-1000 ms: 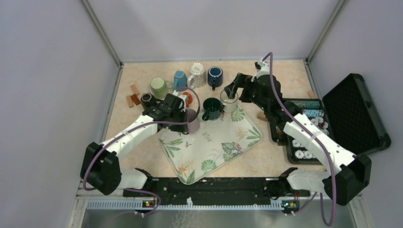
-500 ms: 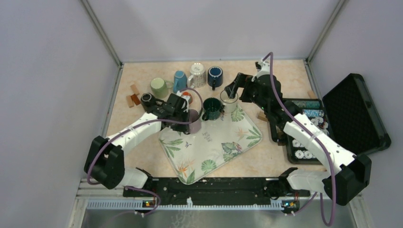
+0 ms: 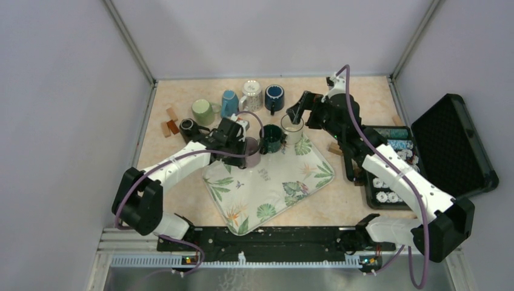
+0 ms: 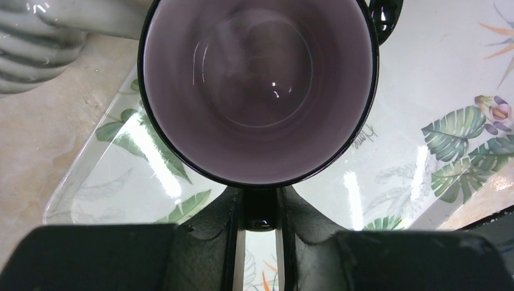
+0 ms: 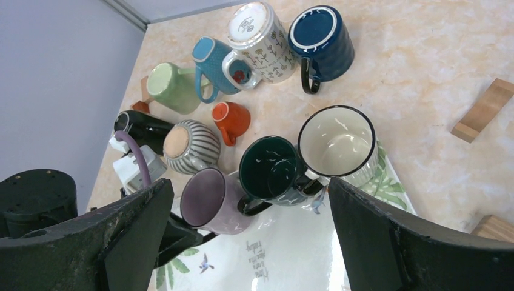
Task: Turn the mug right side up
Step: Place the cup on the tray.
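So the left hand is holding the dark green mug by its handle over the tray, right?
Not quite: the left hand holds the purple mug by its handle over the tray, as the left wrist view shows. The dark green mug sits beside it.

The mug (image 3: pixel 250 151) is over the tray's (image 3: pixel 273 194) far-left corner, two cups (image 3: pixel 270 138) just right. More cups (image 3: pixel 251 96) lie behind them.

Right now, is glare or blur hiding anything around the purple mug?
Left wrist view: white glare streaks on the leaf-print tray, small highlights inside the purple mug, striped mug at the corner soft. Right wrist view: sharp, its dark fingers block the lower corners. Top external view: even light, no glare.
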Controlling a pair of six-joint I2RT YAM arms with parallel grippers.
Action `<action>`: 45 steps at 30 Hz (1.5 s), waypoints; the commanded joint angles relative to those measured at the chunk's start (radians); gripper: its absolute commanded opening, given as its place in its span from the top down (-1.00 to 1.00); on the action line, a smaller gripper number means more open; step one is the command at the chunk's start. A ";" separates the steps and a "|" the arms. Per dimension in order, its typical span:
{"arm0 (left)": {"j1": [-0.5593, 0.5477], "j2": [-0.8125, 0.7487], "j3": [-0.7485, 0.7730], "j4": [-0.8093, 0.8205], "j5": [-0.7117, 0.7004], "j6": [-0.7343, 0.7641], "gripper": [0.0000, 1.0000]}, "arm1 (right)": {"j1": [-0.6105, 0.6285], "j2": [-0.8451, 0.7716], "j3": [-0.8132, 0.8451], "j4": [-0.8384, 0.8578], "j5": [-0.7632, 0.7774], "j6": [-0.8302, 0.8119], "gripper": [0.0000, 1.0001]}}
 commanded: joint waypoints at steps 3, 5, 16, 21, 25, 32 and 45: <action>-0.040 0.017 0.041 0.040 0.027 0.033 1.00 | -0.006 -0.010 0.049 0.010 0.007 -0.015 -0.97; -0.047 0.020 0.039 0.036 0.020 0.034 1.00 | -0.006 -0.011 0.045 0.013 0.006 -0.012 -0.97; -0.049 0.059 0.034 0.032 -0.080 -0.004 0.66 | -0.006 -0.001 0.038 0.019 -0.015 -0.001 -0.97; -0.049 0.072 0.042 0.035 -0.080 -0.003 0.48 | -0.006 -0.005 0.035 0.021 -0.020 0.003 -0.97; -0.050 0.075 0.050 0.034 -0.079 -0.003 0.26 | -0.005 -0.006 0.029 0.023 -0.020 0.004 -0.97; -0.049 0.067 0.066 0.035 -0.078 -0.008 -0.09 | -0.006 -0.008 0.028 0.025 -0.025 0.004 -0.97; -0.048 -0.095 0.122 -0.089 -0.140 -0.061 -0.74 | -0.006 -0.014 0.020 0.032 -0.036 0.004 -0.98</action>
